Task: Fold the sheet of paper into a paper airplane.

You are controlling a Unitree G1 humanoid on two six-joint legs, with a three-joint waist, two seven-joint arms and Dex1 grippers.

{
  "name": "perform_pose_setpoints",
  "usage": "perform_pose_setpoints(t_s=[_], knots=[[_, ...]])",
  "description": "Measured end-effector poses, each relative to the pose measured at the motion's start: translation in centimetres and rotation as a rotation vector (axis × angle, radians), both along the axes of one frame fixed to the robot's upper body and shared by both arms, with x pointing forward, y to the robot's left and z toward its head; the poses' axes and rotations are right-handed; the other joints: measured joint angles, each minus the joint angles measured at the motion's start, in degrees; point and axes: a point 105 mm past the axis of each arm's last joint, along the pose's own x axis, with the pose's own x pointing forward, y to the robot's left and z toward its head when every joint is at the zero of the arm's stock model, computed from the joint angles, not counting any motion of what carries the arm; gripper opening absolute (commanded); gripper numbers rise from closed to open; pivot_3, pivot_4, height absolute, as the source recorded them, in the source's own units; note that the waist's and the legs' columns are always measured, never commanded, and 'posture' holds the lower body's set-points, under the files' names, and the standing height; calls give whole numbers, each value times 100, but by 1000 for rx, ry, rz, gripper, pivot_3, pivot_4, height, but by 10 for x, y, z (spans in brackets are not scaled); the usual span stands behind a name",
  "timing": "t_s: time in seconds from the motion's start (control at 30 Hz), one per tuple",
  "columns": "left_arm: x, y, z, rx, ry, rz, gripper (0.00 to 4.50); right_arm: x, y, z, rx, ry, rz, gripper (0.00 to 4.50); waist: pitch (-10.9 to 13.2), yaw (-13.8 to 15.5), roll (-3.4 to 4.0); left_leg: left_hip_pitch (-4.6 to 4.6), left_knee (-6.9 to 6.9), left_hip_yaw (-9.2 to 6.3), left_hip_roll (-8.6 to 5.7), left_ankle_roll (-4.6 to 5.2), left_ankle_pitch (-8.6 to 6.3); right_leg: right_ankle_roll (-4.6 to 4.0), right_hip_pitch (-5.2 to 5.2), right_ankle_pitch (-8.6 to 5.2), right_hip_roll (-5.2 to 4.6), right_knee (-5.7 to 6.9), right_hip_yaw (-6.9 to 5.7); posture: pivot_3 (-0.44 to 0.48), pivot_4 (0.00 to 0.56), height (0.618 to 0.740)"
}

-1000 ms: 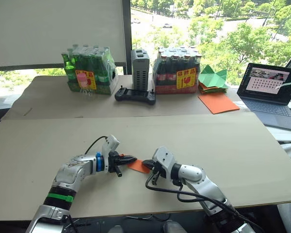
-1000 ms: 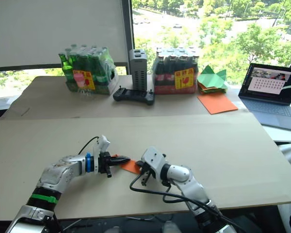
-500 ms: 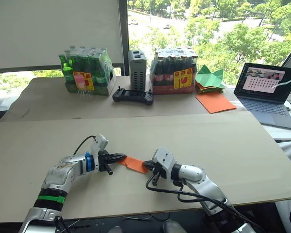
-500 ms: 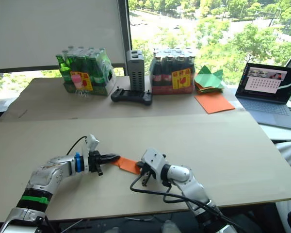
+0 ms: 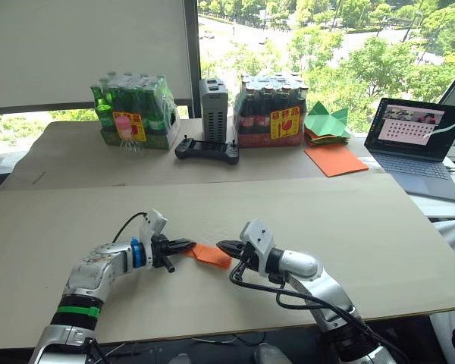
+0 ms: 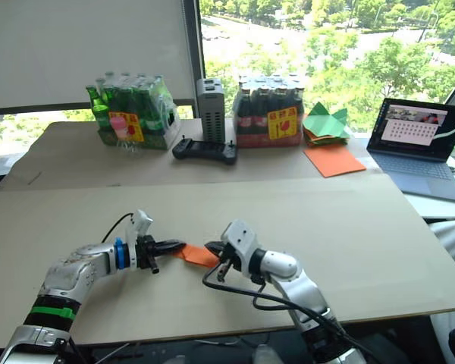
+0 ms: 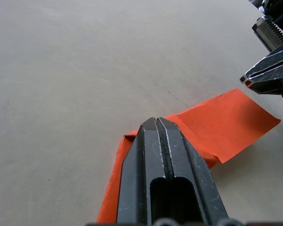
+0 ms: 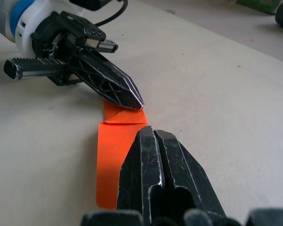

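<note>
Green bottle pack (image 5: 133, 114): one, shrink-wrapped, far left of the back row, red and yellow label facing forward
Handheld controller (image 5: 207, 150): one, black, lying flat in front of the grey box
Grey box (image 5: 213, 98): one, upright, between the two bottle packs
Dark bottle pack (image 5: 271, 109): one, shrink-wrapped, just right of the grey box
Green paper shapes (image 5: 327, 123): a small stack, count unclear, behind the smooth sheet
Smooth orange sheet (image 5: 337, 160): one, flat, near the laptop
Laptop (image 5: 416, 145): one, lid up, screen lit, at the far right edge
Table (image 5: 379, 227): beige board, bare around the arms
Left gripper (image 5: 186, 245): fingers clamped together on the left end of the folded paper, tips resting over it
Sheet of paper (image 5: 209, 255): one, bright orange, folded into a narrow strip with a tucked corner, lying on the near table between the two grippers
Right gripper (image 5: 225, 247): fingers pressed together, tip at the right end of the strip; contact with it cannot be told
</note>
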Motion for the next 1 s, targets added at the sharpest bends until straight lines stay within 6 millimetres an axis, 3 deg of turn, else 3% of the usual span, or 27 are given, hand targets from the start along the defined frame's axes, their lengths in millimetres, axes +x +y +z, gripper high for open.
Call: perform_pose_setpoints(t_s=[0.2, 0.53, 0.73, 0.77, 1.0], knots=[[4, 15, 10, -22, 15, 75, 0, 6, 2, 31, 63, -87, 5, 46, 0, 13, 0, -39, 0, -4, 0, 0, 0, 0, -36, 0, -1, 3, -2, 0, 150, 740], [-9, 4, 58, -87, -68, -7, 0, -9, 6, 31, -11, -168, 138, 46, 2, 32, -2, -51, 0, -2, -3, 0, 0, 0, -42, 0, -6, -6, -3, 0, 150, 740], [-19, 5, 69, -65, -84, -36, 0, -16, 8, 28, -64, -216, 207, 46, 3, 9, -2, -49, 0, -2, -2, 0, 0, 0, -41, 0, -4, -5, -3, 0, 150, 740], [-20, 8, 70, -55, -88, -35, 0, -16, 7, 26, -74, -218, 211, 608, 3, 12, -2, -49, 0, -2, -2, 0, 0, 0, -41, 0, -5, -5, -3, 0, 150, 740], [-36, 25, 77, 18, -139, -79, 0, -7, 7, 17, -134, -228, 221, 2883, 5, 14, -2, -50, 0, 0, -2, 0, 0, -1, -42, -1, -5, -7, -2, 0, 150, 740]])
